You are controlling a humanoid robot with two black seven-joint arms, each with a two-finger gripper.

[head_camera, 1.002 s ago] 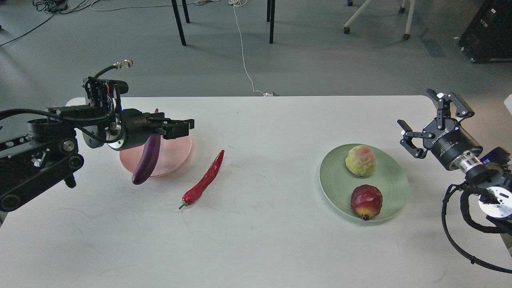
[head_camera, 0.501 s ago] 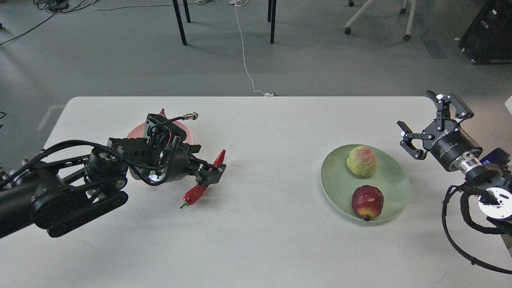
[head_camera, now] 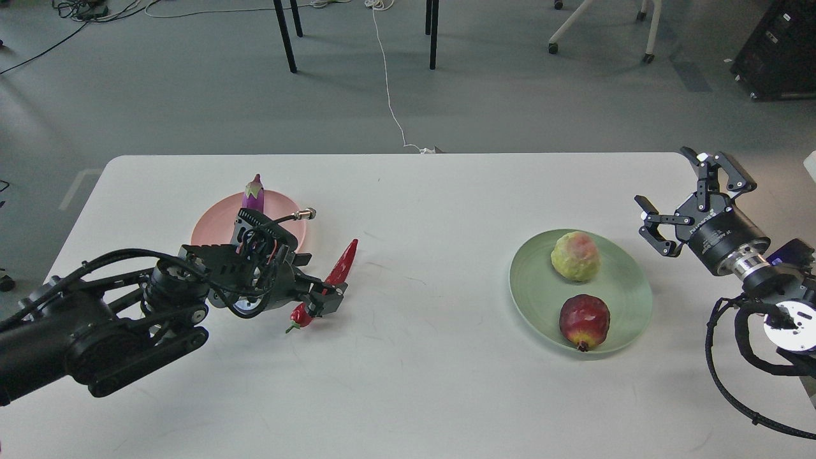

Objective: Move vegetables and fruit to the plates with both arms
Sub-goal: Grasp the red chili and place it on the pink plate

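Observation:
The purple eggplant [head_camera: 254,192] lies on the pale pink plate [head_camera: 213,226], mostly hidden behind my left arm. The red chili pepper [head_camera: 341,261] lies on the table right of that plate. My left gripper [head_camera: 323,298] is low over the chili's lower half, open, with a finger on each side of it. The bumpy yellow-green fruit [head_camera: 575,256] and the dark red pomegranate [head_camera: 584,320] sit on the pale green plate [head_camera: 628,280]. My right gripper [head_camera: 663,177] is open and empty, raised to the right of the green plate.
The white table [head_camera: 421,382] fills most of the view. Beyond its far edge are chair legs [head_camera: 285,38] and a white cable [head_camera: 389,95] on the grey floor.
My left arm let go of the eggplant onto the pink plate, swung down and right to the chili, and has now sunk lower over it. The right arm has hardly moved.

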